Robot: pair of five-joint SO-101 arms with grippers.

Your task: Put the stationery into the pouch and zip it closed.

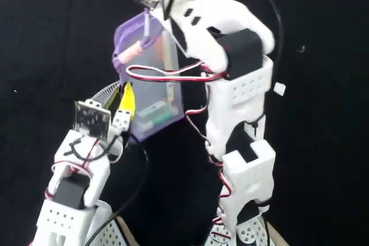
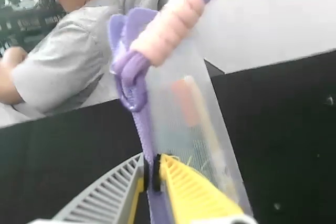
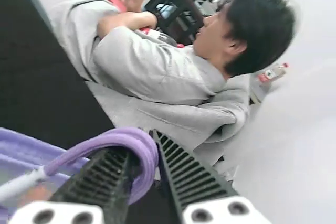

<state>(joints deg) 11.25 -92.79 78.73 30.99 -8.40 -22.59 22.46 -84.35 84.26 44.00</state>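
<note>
While the left gripper (image 2: pixel 155 170) is clamping the zipper edge (image 2: pixel 149 142) of the pouch (image 1: pixel 155 79), the right gripper (image 3: pixel 140 167) is pinching its purple loop (image 3: pixel 128 141); zipping looks underway, needing a steady pull.

Clear purple-trimmed pouch (image 1: pixel 151 93), left pincer (image 1: pixel 122 95) at its lower edge, right pincer (image 1: pixel 154 5) at its top

The high camera looks steeply down on the black table (image 1: pixel 323 142), with the arm bases at 6 o'clock and the pouch (image 1: pixel 151 82) towards 11. Both wrist cameras sit very close against that pouch, facing past it into the room behind; all three views share it.
</note>
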